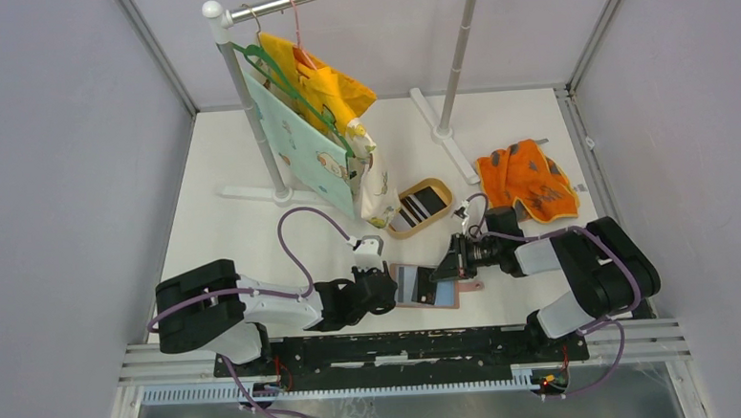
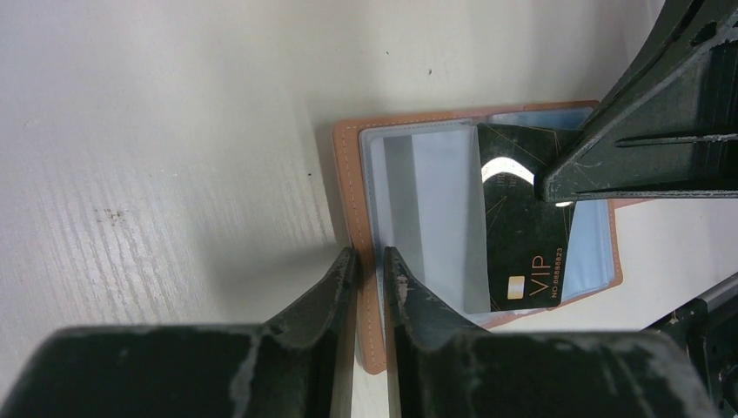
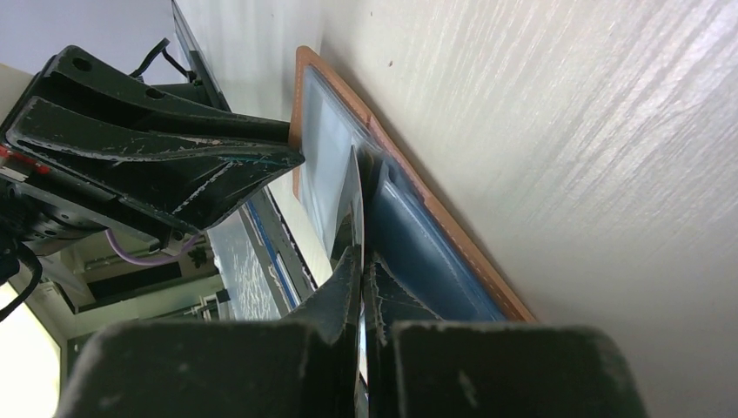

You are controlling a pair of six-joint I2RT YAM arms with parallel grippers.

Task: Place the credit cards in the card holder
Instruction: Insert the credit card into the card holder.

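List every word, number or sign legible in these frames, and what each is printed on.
"VIP": gold letters on the black card partly inside the card holder.
"NO" and a row of digits beside it, same card: the digits are too small to read reliably.
Striped cards in the tan dish: no legible text.
Nothing else readable.

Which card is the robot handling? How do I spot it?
Near the table's front edge lies an open brown card holder. The right gripper holds a black card against it, lettered VIP in gold; the other cards, striped, sit in the tan dish.
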